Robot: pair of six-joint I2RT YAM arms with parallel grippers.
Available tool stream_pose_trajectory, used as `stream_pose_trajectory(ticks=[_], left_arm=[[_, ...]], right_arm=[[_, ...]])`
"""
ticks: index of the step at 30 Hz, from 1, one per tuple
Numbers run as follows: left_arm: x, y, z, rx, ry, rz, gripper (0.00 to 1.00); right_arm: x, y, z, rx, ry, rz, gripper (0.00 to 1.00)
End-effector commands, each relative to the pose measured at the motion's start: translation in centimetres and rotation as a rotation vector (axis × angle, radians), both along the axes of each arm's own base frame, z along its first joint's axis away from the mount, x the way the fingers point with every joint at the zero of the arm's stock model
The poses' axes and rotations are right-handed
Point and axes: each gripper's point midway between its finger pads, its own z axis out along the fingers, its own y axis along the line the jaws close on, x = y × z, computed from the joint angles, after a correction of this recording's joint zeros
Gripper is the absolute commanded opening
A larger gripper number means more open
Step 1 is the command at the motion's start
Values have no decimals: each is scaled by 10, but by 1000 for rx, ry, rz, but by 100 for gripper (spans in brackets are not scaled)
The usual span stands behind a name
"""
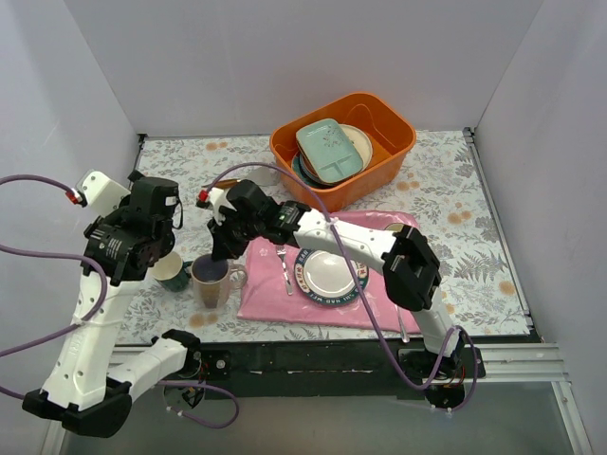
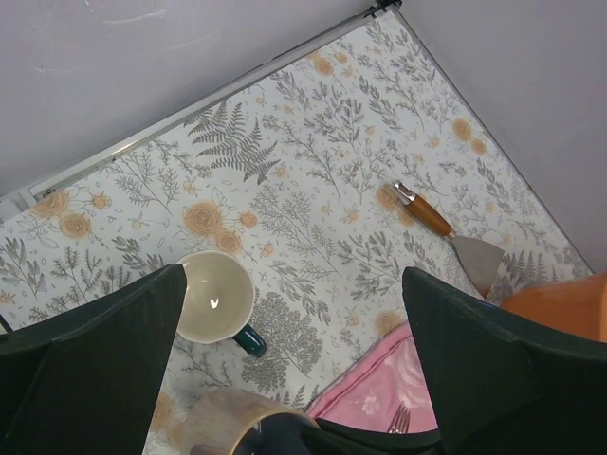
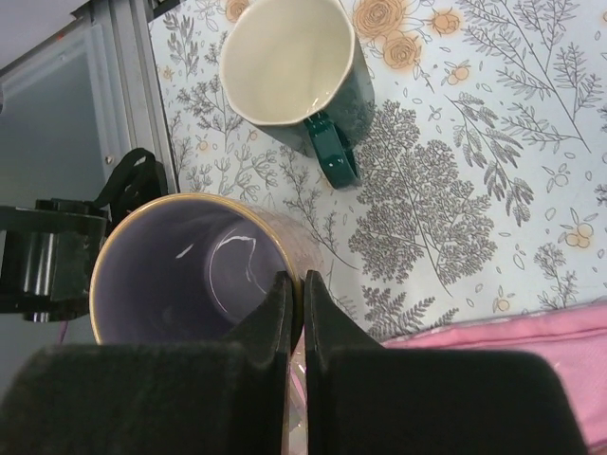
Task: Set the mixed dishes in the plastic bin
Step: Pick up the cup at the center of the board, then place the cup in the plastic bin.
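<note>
A lavender-lined mug (image 1: 211, 281) with a gold rim is held up above the floral tablecloth just left of the pink cloth. My right gripper (image 3: 298, 289) is shut on the mug's (image 3: 180, 275) right wall, one finger inside and one outside. Beside it on the left stands the dark green mug (image 1: 174, 273) (image 3: 289, 66), upright with a cream inside. My left gripper (image 2: 294, 322) hangs open above and around the green mug (image 2: 216, 296), apart from it. The orange plastic bin (image 1: 365, 182) at the back holds a pale mint squarish plate (image 1: 330, 150) on top of round plates.
A white plate with a dark lettered rim (image 1: 329, 274) and a fork (image 1: 284, 267) lie on the pink cloth (image 1: 275, 301). A wooden-handled spatula (image 2: 441, 226) lies on the tablecloth near the bin's corner (image 2: 560, 301). White walls close in left, back and right.
</note>
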Motion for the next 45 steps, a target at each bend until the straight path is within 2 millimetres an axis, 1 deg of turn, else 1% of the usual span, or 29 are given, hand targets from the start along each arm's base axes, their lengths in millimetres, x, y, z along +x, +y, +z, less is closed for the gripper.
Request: stream_pose_trajectory(ticks=[1, 3, 4, 5, 6, 9, 10, 12, 13, 15, 16, 18, 19, 21, 22, 23, 24, 25, 27, 28, 30, 31, 32, 33, 34, 35, 37, 39, 45], left_arm=[[-10, 8, 24, -32, -107, 35, 98], [-11, 8, 28, -37, -126, 26, 98], [-9, 6, 31, -45, -146, 17, 98], [-11, 6, 34, -52, -169, 12, 98], [-11, 6, 36, -46, -175, 2, 98], [-11, 5, 41, -65, -225, -10, 98], [-10, 4, 42, -69, -241, -15, 98], [-10, 4, 44, -74, -254, -22, 98], [-9, 3, 45, -72, -260, -28, 98], [-5, 0, 42, -75, -254, -41, 98], [-3, -2, 43, -79, -261, -46, 98], [1, -6, 39, -85, -251, -68, 98], [3, -8, 39, -90, -260, -75, 98], [6, -11, 35, -92, -252, -91, 98], [7, -13, 35, -96, -255, -98, 98], [8, -14, 34, -99, -256, -102, 98], [10, -15, 31, -99, -248, -104, 98], [10, -15, 31, -100, -251, -108, 98], [12, -17, 29, -104, -248, -112, 98], [13, -18, 27, -107, -246, -117, 98], [15, -20, 23, -109, -239, -124, 98], [16, -21, 20, -110, -234, -129, 98], [17, -23, 20, -114, -234, -136, 98], [18, -24, 18, -116, -232, -140, 98], [18, -25, 18, -118, -232, -144, 98], [19, -27, 14, -122, -224, -153, 98], [21, -28, 15, -119, -234, -164, 98], [20, -29, 14, -120, -238, -174, 98], [20, -30, 7, -124, -223, -179, 98]], right_arm=[[15, -16, 125, 261, -95, 49, 1], [26, -25, 141, 284, -122, 46, 1], [37, -31, 147, 291, -133, 28, 1], [43, -35, 152, 297, -143, 20, 1], [48, -39, 164, 317, -160, 13, 1], [71, -55, 186, 347, -193, -38, 1], [82, -63, 193, 355, -206, -65, 1], [94, -72, 204, 370, -227, -95, 1], [107, -81, 211, 379, -244, -125, 1], [119, -92, 224, 396, -269, -160, 1], [132, -102, 233, 407, -290, -192, 1], [146, -114, 245, 421, -320, -233, 1], [160, -125, 250, 424, -338, -268, 1], [176, -139, 263, 440, -374, -319, 1], [190, -153, 267, 440, -390, -359, 1], [198, -161, 275, 451, -412, -383, 1], [208, -169, 277, 448, -423, -416, 1], [222, -183, 279, 445, -436, -455, 1], [237, -198, 286, 446, -466, -509, 1], [251, -213, 287, 440, -481, -548, 1], [267, -230, 289, 432, -503, -603, 1], [279, -244, 288, 424, -515, -643, 1], [287, -250, 285, 416, -516, -667, 1], [295, -259, 288, 413, -530, -701, 1], [304, -271, 287, 404, -540, -731, 1], [311, -276, 282, 395, -538, -748, 1], [323, -289, 279, 382, -547, -790, 1], [332, -296, 272, 368, -539, -815, 1], [349, -297, 246, 331, -508, -854, 1]])
